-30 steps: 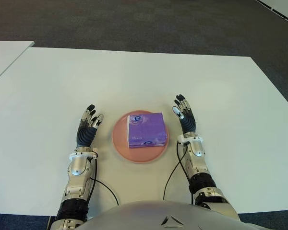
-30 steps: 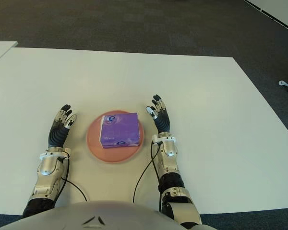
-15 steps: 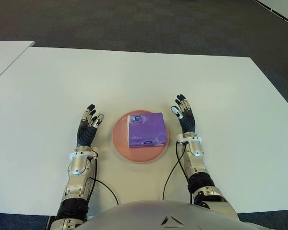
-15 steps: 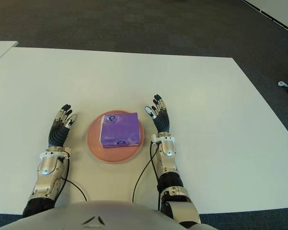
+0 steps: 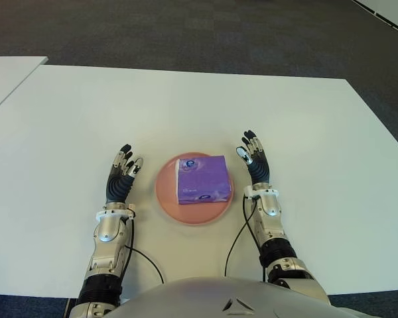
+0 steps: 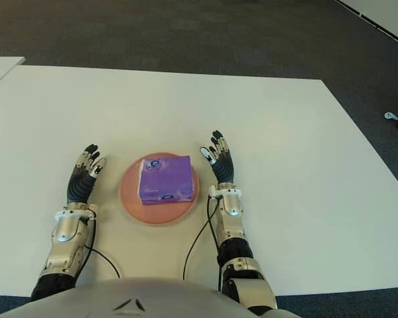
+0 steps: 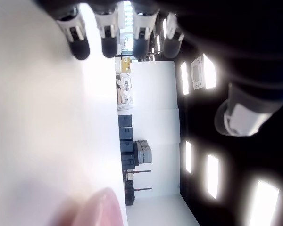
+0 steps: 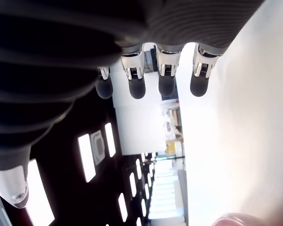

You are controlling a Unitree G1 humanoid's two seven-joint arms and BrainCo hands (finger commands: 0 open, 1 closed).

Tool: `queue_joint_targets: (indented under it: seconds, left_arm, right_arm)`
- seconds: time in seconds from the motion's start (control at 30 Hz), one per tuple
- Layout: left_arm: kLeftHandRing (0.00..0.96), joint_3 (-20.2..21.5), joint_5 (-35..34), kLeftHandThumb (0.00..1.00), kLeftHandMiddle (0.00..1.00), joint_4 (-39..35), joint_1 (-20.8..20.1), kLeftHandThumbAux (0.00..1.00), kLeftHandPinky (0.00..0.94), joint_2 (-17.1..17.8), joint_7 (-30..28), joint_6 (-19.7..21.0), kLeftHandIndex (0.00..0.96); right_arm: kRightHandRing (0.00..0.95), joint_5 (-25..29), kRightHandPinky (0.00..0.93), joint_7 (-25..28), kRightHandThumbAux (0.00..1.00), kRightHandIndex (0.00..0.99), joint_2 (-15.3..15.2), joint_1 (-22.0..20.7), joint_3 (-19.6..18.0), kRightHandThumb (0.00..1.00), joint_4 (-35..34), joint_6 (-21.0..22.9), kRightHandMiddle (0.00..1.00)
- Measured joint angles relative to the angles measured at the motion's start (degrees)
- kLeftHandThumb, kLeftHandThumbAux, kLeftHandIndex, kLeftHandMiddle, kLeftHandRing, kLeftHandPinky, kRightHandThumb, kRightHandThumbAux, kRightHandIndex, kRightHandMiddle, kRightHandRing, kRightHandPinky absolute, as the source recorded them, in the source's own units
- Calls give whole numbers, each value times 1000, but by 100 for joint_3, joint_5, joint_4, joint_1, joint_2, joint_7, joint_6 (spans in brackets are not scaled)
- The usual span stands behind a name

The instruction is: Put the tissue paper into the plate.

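Note:
A purple tissue pack (image 5: 202,179) lies flat in the pink plate (image 5: 166,199) on the white table (image 5: 186,106), just in front of me. My left hand (image 5: 124,170) is a little to the left of the plate, fingers straight and spread, holding nothing. To the right of the plate is my right hand (image 5: 254,154), likewise open and apart from the pack. In the right wrist view the fingers (image 8: 135,87) point straight out with nothing between them. The left wrist view shows its extended fingers (image 7: 108,47) and a blurred edge of the plate (image 7: 100,209).
Another white table (image 5: 6,79) stands at the far left, separated by a gap. Dark carpet (image 5: 186,33) lies beyond the table's far edge. Black cables (image 5: 235,242) run from both forearms over the table's near edge.

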Motion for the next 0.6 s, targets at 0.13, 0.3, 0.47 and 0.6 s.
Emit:
queue_joint_targets:
  seconds: [0.13,0.3,0.47,0.6]
  left_arm:
    - [0,0,0,0,0,-1,0,499,0,0,0,0,0]
    - [0,0,-2,0,0,-1,-1,495,0,1,0,1,0]
    - [0,0,-6,0,0,-4,-1,488,0,1,-10,1,0]
    - [0,0,-7,0,0,-11,-2,486,0,3,-32,6,0]
  right_arm:
    - [0,-2,0,0,541,0,-2,1,1,0,-5,3,0]
    - [0,-2,0,26,546,0,-17,6,10,0,-11,20,0]
    - [0,1,0,143,557,0,-62,48,26,0,-100,119,0]
    - [0,7,0,226,556,0,-94,115,36,0,-222,219,0]
